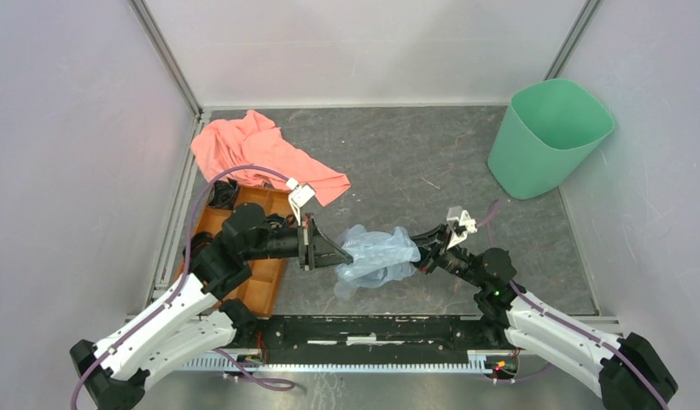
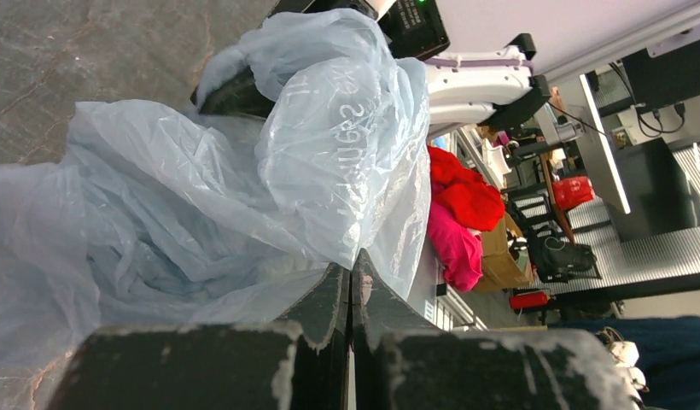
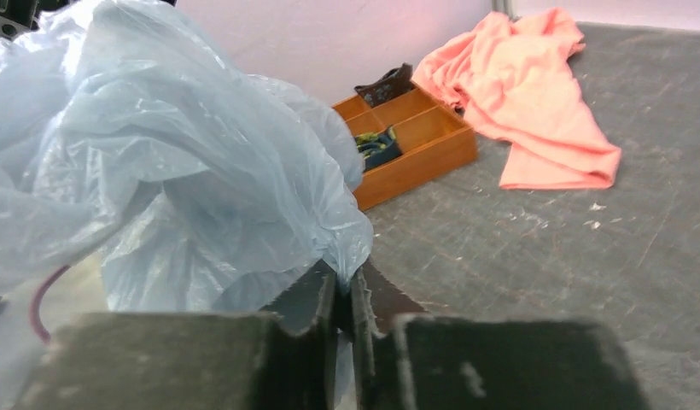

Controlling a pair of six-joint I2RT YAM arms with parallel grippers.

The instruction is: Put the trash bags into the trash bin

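Note:
The pale blue crinkly trash bag hangs bunched between my two grippers near the table's front middle. My left gripper is shut on the bag's left side; in the left wrist view its jaws pinch the plastic. My right gripper is shut on the bag's right side; in the right wrist view a fold of the bag is caught between the jaws. The mint-green trash bin stands upright at the back right, apart from both grippers.
A salmon-pink cloth lies at the back left, also in the right wrist view. An orange compartment tray sits under the left arm, also in the right wrist view. Grey walls enclose the table.

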